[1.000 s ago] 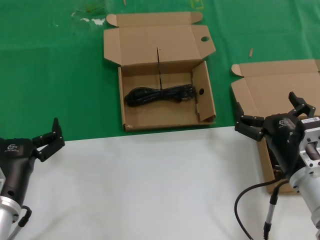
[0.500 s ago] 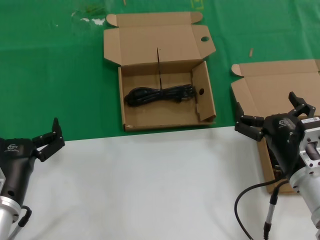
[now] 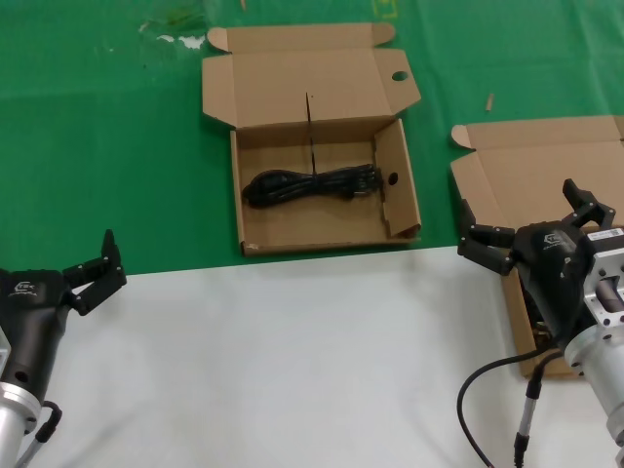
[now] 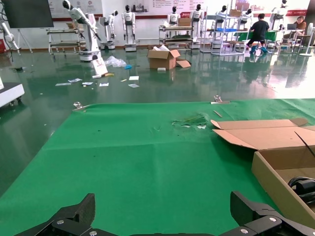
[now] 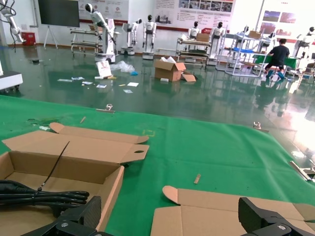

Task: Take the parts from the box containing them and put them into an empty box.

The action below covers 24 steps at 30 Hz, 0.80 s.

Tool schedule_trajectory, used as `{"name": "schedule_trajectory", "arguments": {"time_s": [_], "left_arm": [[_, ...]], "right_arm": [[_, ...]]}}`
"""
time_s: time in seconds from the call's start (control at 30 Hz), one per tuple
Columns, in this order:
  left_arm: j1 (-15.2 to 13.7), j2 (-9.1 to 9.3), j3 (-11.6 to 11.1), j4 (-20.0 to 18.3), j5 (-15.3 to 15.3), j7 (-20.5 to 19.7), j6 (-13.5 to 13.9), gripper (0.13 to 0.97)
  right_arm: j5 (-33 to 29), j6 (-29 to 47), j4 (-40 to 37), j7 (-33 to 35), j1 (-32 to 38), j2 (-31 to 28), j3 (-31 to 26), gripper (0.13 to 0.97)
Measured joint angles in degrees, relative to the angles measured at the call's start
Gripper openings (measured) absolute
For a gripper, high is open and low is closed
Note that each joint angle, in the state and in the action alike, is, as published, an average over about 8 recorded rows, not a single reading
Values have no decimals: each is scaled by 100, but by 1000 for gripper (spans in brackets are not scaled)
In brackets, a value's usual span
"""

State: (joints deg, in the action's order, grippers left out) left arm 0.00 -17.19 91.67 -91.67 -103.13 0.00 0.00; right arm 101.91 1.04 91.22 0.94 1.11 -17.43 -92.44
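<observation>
The box with round holes in its flaps [image 3: 317, 88] lies open at the middle of the green mat and holds one black coiled cable [image 3: 312, 183]. This box [image 5: 74, 164] and its cable [image 5: 44, 196] also show in the right wrist view, and in the left wrist view as box [image 4: 275, 174] and cable [image 4: 301, 186]. The plain-lidded box with the rounded ear tab [image 3: 531, 166] lies open at the right; its lid [image 5: 221, 214] shows below the right wrist. My right gripper [image 3: 526, 216] hovers open over it and hides most of its inside. My left gripper [image 3: 93, 268] is open and empty at the mat's front edge, far left.
Green mat [image 3: 107, 146] covers the far half of the table and white surface [image 3: 292, 361] the near half. A small brown scrap [image 3: 489, 100] lies between the boxes at the back. White marks [image 3: 180, 39] sit at the mat's far left. A black cord [image 3: 497, 390] hangs by the right arm.
</observation>
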Motion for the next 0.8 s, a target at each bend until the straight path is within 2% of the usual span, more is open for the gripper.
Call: {"name": "schedule_trajectory", "arguments": {"time_s": [0.8], "left_arm": [[0,0,0,0,0,0,0,966]], "right_arm": [[0,0,0,0,0,0,0,966]]}}
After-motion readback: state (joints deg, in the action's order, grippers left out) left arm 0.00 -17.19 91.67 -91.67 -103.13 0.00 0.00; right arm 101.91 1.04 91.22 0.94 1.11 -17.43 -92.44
